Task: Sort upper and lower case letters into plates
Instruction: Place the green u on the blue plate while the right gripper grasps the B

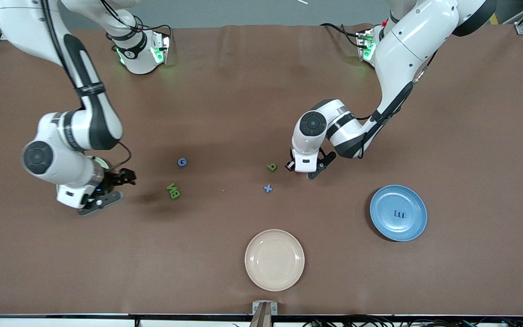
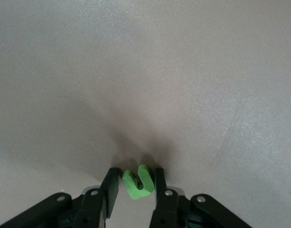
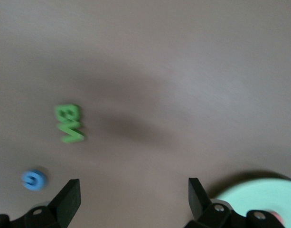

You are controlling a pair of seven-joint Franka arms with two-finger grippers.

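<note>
The blue plate [image 1: 398,212] lies toward the left arm's end of the table and holds one dark blue letter E [image 1: 399,214] near its middle. The cream plate [image 1: 274,259], nearer the front camera and about midway along the table, holds nothing. A pale mint green plate [image 3: 264,197] shows in the right wrist view and partly in the front view, right under the right gripper [image 3: 134,199]; a small pink patch on it is too blurred to identify.

On the brown table [image 1: 243,113], a round blue G [image 1: 182,162] lies farther from the camera than two green letters, a V and a B [image 1: 173,190], which lie touching side by side. A small blue x [image 1: 268,188] lies nearer the camera than a green lowercase letter [image 1: 271,167] that sits just beside the left arm's wrist.

The left gripper [image 2: 137,186] is down at the table surface, its black fingers [image 2: 109,187] drawn in narrow on either side of a bright green letter [image 2: 138,183] that lies flat between them. The right gripper hangs over the mint plate at the right arm's end of the table, its fingers [image 3: 69,199] spread wide and holding nothing.

The brown cover wrinkles slightly along the edge by the bases.
</note>
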